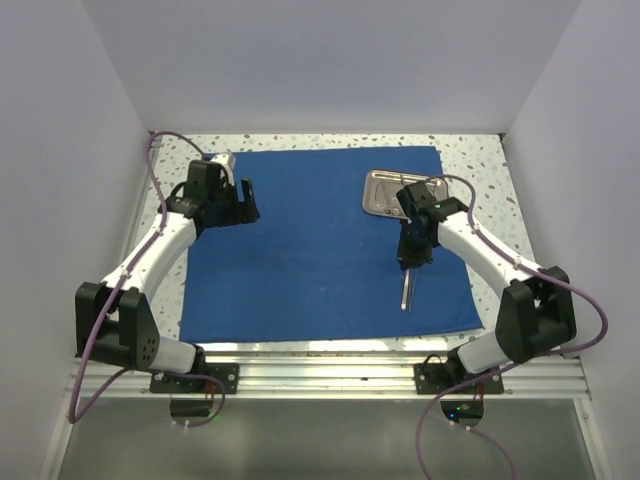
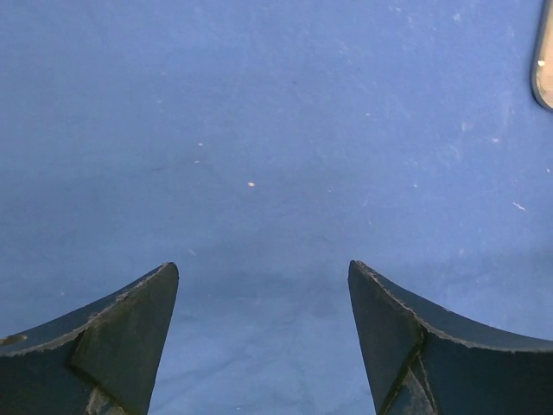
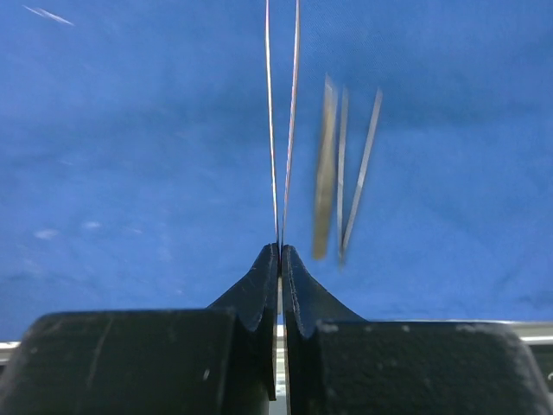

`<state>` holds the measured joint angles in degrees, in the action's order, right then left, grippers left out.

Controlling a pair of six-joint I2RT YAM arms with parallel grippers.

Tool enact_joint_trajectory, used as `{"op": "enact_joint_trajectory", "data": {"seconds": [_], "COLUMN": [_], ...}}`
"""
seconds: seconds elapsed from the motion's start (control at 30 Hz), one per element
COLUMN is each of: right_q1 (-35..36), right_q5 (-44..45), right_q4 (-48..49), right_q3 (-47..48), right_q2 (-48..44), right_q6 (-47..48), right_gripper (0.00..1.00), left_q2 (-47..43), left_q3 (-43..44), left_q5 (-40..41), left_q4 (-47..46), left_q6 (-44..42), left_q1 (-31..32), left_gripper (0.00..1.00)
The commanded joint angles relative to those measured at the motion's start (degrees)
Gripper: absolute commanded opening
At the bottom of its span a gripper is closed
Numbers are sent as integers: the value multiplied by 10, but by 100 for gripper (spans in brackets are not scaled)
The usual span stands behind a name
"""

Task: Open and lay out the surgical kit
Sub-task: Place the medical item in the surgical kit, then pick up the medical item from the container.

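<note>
Placement: my right hand (image 3: 279, 255), clenched on a slim silver instrument (image 3: 274, 173) above the blue cloth wrap (image 3: 130, 173), should lower it flat beside the piece (image 3: 325, 173) lying there; left hand (image 2: 263, 265) spread, empty.

Lit brightly and evenly from overhead, with only soft, faint shadows beneath the arms on the blue cloth wrap (image 1: 310, 250). Mild glare off the steel tray (image 1: 385, 192). Sharp in the left wrist view, down to lint specks; dim on the left gripper's fingers (image 2: 112, 346). Blurred in the right wrist view: smeared silver streaks (image 3: 341, 173) beside the slim silver instrument (image 3: 282, 130), right gripper's fingers (image 3: 255, 294) soft.
</note>
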<state>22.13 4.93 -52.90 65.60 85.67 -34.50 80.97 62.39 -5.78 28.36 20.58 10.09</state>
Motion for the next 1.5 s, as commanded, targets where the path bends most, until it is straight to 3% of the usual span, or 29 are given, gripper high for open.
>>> {"op": "enact_joint_trajectory", "data": {"seconds": [0.0, 0.13, 0.27, 0.33, 0.4, 0.5, 0.77, 0.9, 1.2, 1.47], "right_q1": [-2, -1, -1, -1, 0, -1, -1, -2, -17, -35], "right_q5": [2, 3, 10, 10, 16, 33, 57, 75, 115, 136], "right_q4": [17, 73, 110, 119, 127, 119, 84, 74, 33, -21], "right_q3": [-35, -137, -173, -188, -189, -167, -3, 149, 396, 544], "right_q2": [-43, -90, -79, -78, -78, -77, -32, 69, 328, 443], "right_q6": [-19, -46, -40, -43, -43, -38, -6, 19, 38, 46], "right_gripper": [0, 0, 0, 17, 46, 59, 61, 58, 52, 49], "left_q2": [-2, -4, -7, -15, -20, -27, -39, -41, -52, -67], "left_q3": [26, 26, 28, 27, 24, 19, 11, 12, 15, 5], "left_q5": [2, -3, -1, 3, 8, 15, 25, 29, 46, 70], "left_q4": [5, 3, 9, 10, 11, 12, 10, 11, 30, 45], "left_q6": [8, 10, 9, 8, 6, 5, 12, 17, 23, 22], "left_q1": [19, 27, 30, 31, 31, 31, 30, 31, 30, 30], "left_gripper": [83, 82, 81, 81, 81, 81, 80, 79, 78, 78]}}
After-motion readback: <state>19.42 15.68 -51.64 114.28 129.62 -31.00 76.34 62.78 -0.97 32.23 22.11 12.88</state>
